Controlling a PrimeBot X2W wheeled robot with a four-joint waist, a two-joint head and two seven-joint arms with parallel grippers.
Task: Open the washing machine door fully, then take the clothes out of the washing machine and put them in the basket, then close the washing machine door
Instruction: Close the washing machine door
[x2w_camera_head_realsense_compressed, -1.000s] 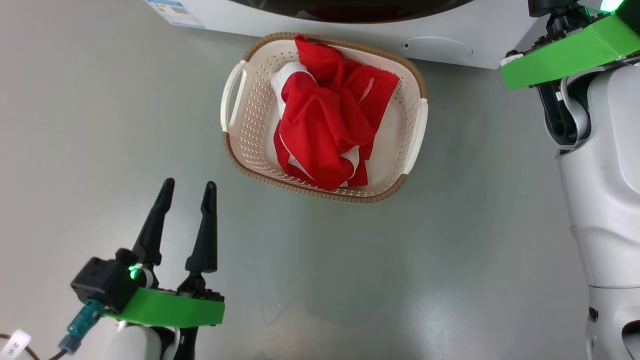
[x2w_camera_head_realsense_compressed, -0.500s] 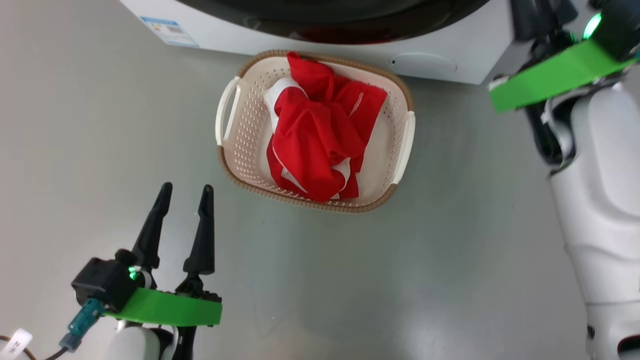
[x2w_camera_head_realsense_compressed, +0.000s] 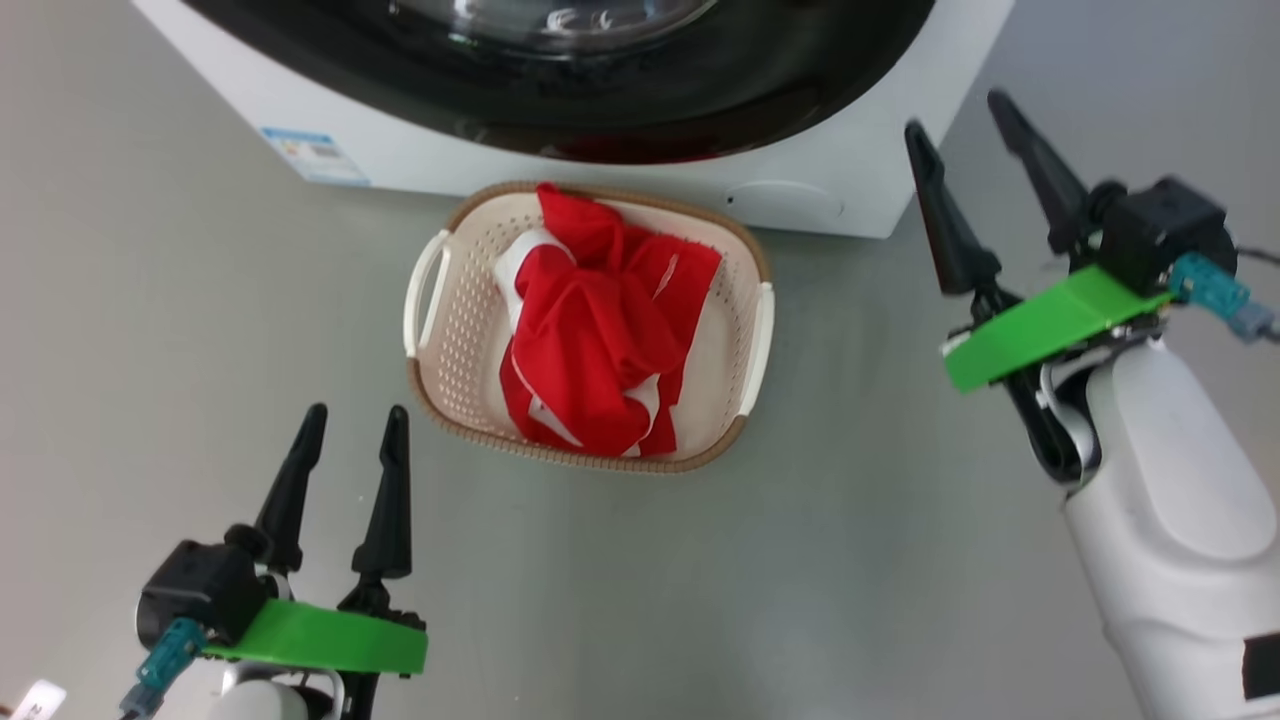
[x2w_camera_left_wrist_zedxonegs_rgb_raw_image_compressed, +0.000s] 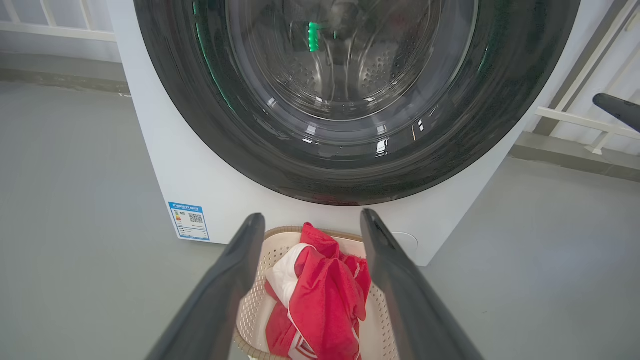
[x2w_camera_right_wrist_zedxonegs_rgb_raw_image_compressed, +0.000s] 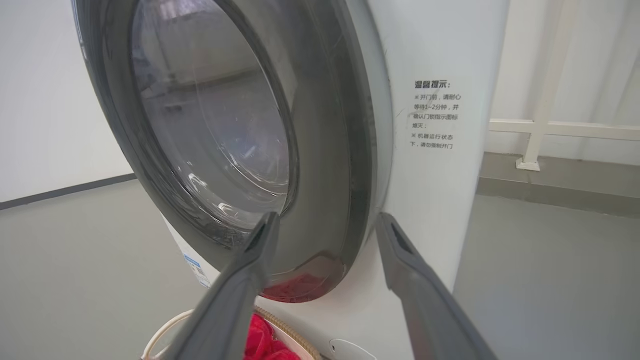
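The clothes (x2w_camera_head_realsense_compressed: 590, 340) lie heaped in the basket (x2w_camera_head_realsense_compressed: 460, 330), on the floor (x2w_camera_head_realsense_compressed: 200, 300) just before the washing machine (x2w_camera_head_realsense_compressed: 620, 185) — the washing machine door (x2w_camera_head_realsense_compressed: 700, 90) closed against it; left gripper (x2w_camera_head_realsense_compressed: 357, 415) and right gripper (x2w_camera_head_realsense_compressed: 957, 115) both spread wide, empty.

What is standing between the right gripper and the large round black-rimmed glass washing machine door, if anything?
Nothing visible. The right gripper hangs open with only air between it and the large round black-rimmed glass door. The cream perforated plastic basket holding the red clothes sits below the door, out of that path.
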